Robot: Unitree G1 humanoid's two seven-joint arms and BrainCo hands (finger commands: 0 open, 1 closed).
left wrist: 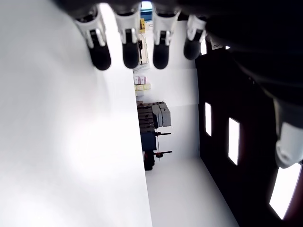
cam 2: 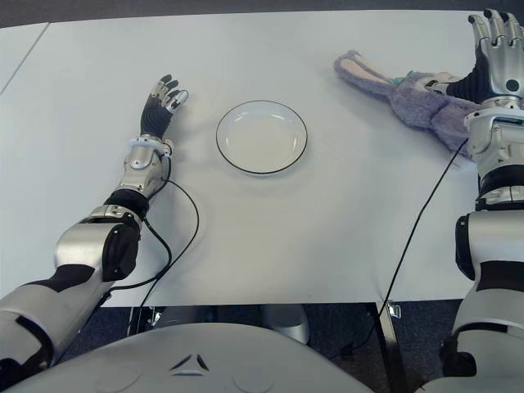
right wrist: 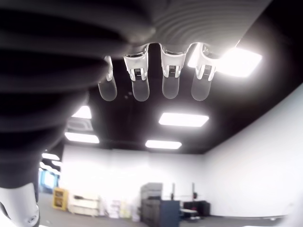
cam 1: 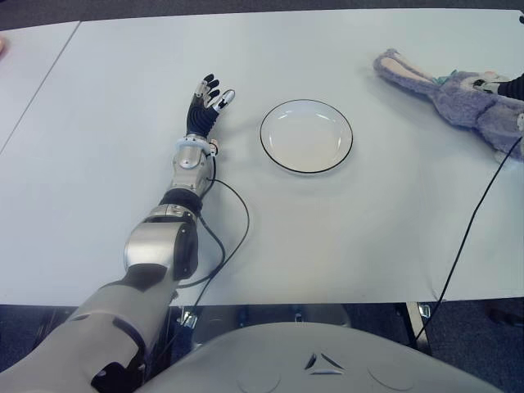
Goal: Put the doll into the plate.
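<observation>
A black cable (cam 2: pixel 409 246) runs across the white table (cam 2: pixel 311 237) at the lower right. The white plate (cam 2: pixel 262 137) with a dark rim sits in the middle. The left hand (cam 2: pixel 160 102) shows left of it, fingers straight and holding nothing. The right hand (cam 2: pixel 495 41), upper right, is spread and holds nothing. The doll (cam 2: pixel 409 97), a fuzzy purple bunny with long ears, lies beside it.

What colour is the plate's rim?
Black: a thin dark line edging the white plate. Clearest in the left eye view.
</observation>
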